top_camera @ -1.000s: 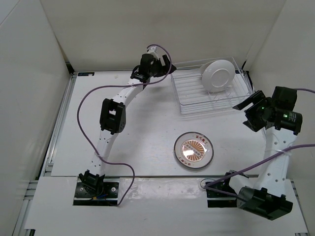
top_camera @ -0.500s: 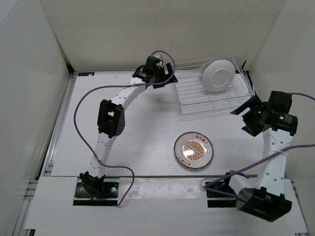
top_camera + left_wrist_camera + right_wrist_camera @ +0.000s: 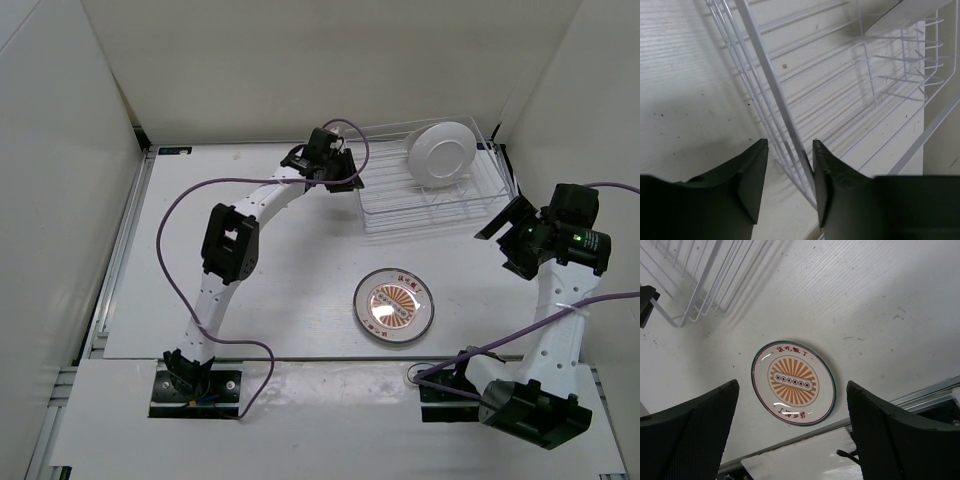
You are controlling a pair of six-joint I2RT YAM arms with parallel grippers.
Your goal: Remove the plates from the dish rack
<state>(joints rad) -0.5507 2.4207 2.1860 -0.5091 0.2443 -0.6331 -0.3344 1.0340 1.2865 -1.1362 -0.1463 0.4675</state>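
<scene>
The white plate (image 3: 443, 152) is seen standing on its edge in the far right part of the dish rack (image 3: 430, 215), where it is held upright among the tines. The rack itself is placed on the far right part of the table (image 3: 280, 270). The orange plate (image 3: 394, 306), with the sunburst centre and the dark rim, is laid flat on the table in front of the rack and well apart from it. In the right wrist view some red characters can be made out near its rim, at the top and bottom.

The left gripper (image 3: 790, 145) is placed at the left side wall of the rack. In the left wrist view the top wire of this wall is seen passing between the two fingers. The wire lies just beside the right finger, and it cannot be told if it is touched. A clear gap is left between the wire and the left finger. The jaws are therefore partly open around the wire and are not clamped on it.

The right gripper (image 3: 792, 385) is held above the table, near the right front corner of the rack but apart from it. Its jaws are spread wide and nothing is held. In its own view the orange plate is seen below, between the two fingers, and a corner of the rack is seen at the upper left
</scene>
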